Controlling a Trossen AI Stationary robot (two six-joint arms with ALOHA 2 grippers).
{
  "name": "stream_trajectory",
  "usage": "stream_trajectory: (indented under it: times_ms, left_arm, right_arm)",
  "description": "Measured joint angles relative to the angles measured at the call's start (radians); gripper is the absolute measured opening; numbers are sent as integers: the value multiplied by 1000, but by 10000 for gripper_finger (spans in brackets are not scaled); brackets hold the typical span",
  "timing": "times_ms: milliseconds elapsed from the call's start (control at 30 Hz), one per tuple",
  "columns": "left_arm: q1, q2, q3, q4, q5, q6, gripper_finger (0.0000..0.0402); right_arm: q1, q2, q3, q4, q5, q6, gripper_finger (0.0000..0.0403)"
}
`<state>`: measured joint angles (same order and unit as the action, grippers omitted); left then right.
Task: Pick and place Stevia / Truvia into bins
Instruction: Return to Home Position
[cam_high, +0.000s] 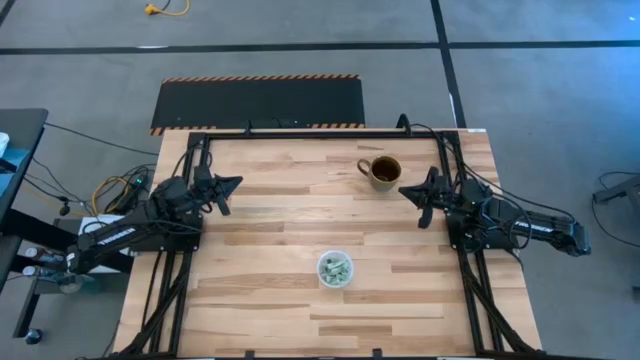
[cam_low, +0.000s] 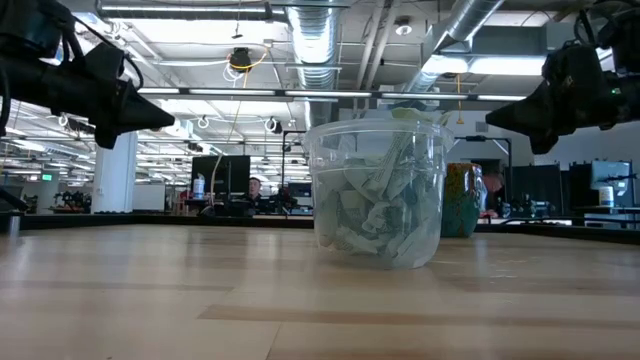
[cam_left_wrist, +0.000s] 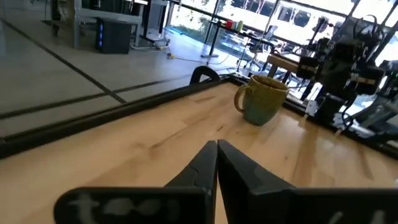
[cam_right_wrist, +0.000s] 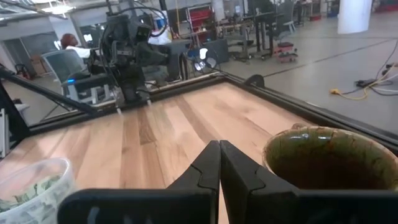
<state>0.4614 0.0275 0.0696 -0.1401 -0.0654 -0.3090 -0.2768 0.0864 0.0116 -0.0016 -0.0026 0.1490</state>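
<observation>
Clear cup, one, holds sachets; mug, one; left gripper, right gripper.

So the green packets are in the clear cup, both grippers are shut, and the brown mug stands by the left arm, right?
No: the brown mug stands by the right gripper, as the high view shows. The green packets are in the clear cup, and the left gripper is shut too.

Pale butcher-block table stood on grey concrete floor crossed by dark lines, black mat with hazard-striped edges lay just beyond the table's far edge, yellow cable farther out, silver ceiling ducts and strip lights hung above the table, white pillar rose behind it
</observation>
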Motion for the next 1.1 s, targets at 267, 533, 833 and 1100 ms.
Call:
stream_trajectory:
  times_ms: [267,533,833,1100]
  left_arm:
    - [0,0,0,-2,0,13,0]
    - [0,0,0,-3,1,11,0]
    - [0,0,0,-4,1,11,0]
    - [0,0,0,-4,1,10,0]
  right_arm:
    - [0,-1,0,-1,0,0,0]
    - [0,-1,0,-2,0,0,0]
    - [0,-1,0,-2,0,0,0]
    - [0,-1,0,-2,0,0,0]
